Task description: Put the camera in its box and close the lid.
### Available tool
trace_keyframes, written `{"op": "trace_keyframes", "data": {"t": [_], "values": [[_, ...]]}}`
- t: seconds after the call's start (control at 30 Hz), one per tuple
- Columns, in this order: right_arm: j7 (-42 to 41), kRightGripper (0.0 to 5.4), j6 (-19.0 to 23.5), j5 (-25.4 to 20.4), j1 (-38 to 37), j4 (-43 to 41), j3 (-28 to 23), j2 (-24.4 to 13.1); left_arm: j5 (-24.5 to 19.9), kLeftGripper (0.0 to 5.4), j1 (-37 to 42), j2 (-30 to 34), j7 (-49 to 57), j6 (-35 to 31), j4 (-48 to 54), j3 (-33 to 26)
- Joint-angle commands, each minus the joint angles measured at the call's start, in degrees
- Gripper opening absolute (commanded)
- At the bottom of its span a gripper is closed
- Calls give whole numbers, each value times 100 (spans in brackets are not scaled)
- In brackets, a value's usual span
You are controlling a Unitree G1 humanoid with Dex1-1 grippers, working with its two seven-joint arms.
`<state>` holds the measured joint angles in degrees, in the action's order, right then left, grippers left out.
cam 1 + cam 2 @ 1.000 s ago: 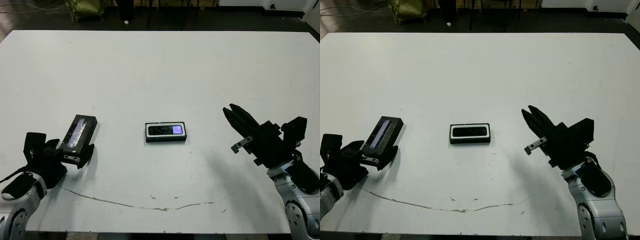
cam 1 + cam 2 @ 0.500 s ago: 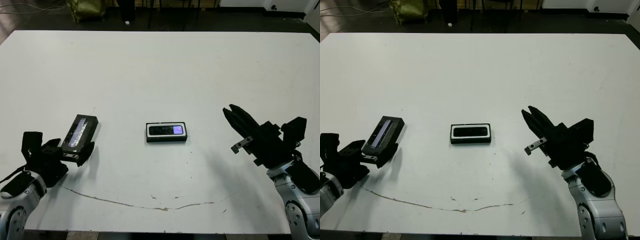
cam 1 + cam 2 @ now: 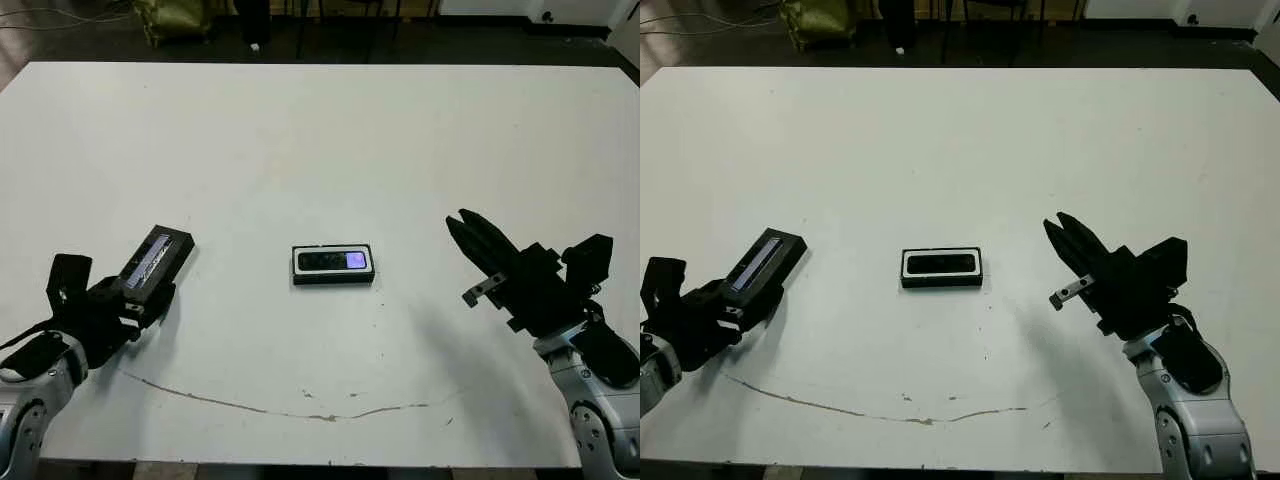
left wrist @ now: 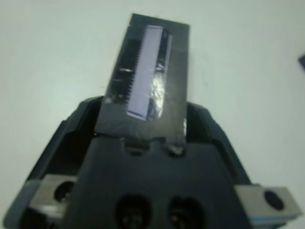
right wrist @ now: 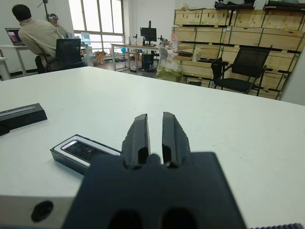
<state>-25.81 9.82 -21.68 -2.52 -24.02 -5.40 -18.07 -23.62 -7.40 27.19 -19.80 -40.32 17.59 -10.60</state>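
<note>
The box (image 3: 299,277), a shallow black tray with a white lining, lies at the table's middle. The camera (image 3: 335,261) rests flat inside it, its purplish spot facing up; the right wrist view shows both too, the camera (image 5: 81,149) in the tray. At the left, the lid (image 3: 157,258) with its bluish strip points away from me, tilted. My left gripper (image 3: 141,298) is shut on its near end, and the left wrist view shows the lid (image 4: 150,86) between the fingers. My right gripper (image 3: 466,229) hovers right of the box, shut on nothing.
A thin dark scratch (image 3: 300,408) runs across the table near its front edge. Beyond the table's far side, the right wrist view shows a seated person (image 5: 35,36), an office chair (image 5: 240,67) and stacked crates.
My left hand has shifted slightly and the lid in it now looks narrower and more tilted. The box, the camera and the right arm have not moved.
</note>
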Motion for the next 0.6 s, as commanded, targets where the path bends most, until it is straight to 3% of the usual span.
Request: {"op": "trace_keyframes", "data": {"t": [0.03, 0.17, 0.33, 0.6], "values": [[34, 0, 53, -27, -68, 52, -33, 9, 123, 293, -306, 177, -39, -546, 62, 273], [44, 0, -51, 87, -63, 115, -6, -8, 143, 237, -276, 357, -345, -388, -2, 313], [43, 0, 12, 53, -86, 68, -19, -19, 115, 237, -257, 329, -529, -62, -53, 175], [3, 0, -5, -3, -85, 72, -14, -3, -178, 235, -300, 156, -164, -448, 822, -307]]}}
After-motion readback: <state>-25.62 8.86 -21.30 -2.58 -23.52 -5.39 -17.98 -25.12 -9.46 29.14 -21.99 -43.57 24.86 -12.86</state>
